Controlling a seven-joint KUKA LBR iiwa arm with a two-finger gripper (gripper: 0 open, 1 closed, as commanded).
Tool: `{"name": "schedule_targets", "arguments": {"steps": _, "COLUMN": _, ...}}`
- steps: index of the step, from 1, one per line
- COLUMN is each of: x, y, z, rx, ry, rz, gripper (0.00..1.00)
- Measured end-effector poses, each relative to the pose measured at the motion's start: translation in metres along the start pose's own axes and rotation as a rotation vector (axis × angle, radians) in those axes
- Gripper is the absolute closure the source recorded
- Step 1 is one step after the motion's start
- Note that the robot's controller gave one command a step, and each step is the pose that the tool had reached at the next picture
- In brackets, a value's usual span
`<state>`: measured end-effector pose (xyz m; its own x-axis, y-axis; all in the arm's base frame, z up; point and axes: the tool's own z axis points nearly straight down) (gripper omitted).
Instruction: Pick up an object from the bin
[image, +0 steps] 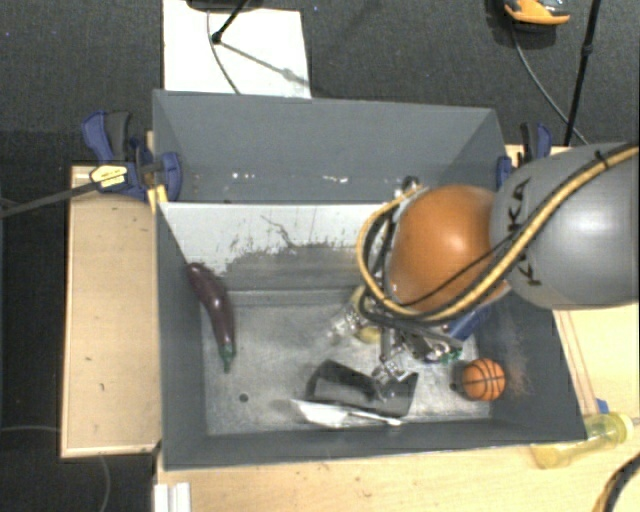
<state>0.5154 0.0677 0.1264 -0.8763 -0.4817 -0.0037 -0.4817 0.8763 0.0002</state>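
Black blocky object (338, 383) is lying mid-floor near the front wall of the bin (300, 150), just beside a white flat piece (330, 412). The gripper (393, 374) is hanging at its right end; whether it is standing wide or narrow cannot be told. A small orange ball (482, 379) is sitting further right, and a purple aubergine (215, 312) is lying well apart on the left.

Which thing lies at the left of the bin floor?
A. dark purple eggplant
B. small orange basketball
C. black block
A: the dark purple eggplant lies by the left wall of the bin; the orange basketball sits far right and the black block near the front middle.
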Motion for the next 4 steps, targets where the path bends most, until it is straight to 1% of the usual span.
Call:
{"name": "schedule_targets", "arguments": {"steps": 1, "x": 0.013, "y": 0.012, "z": 0.046, "rx": 0.007, "ry": 0.001, "rz": 0.115, "gripper": 1.0}}
{"name": "schedule_targets", "arguments": {"steps": 2, "x": 0.013, "y": 0.012, "z": 0.046, "rx": 0.007, "ry": 0.001, "rz": 0.116, "gripper": 1.0}}
{"name": "schedule_targets", "arguments": {"steps": 3, "x": 0.014, "y": 0.011, "z": 0.017, "rx": 0.0, "ry": 0.004, "rz": 0.112, "gripper": 1.0}}
{"name": "schedule_targets", "arguments": {"steps": 4, "x": -0.007, "y": 0.023, "z": -0.143, "rx": 0.0, "ry": 0.005, "rz": 0.121, "gripper": 1.0}}
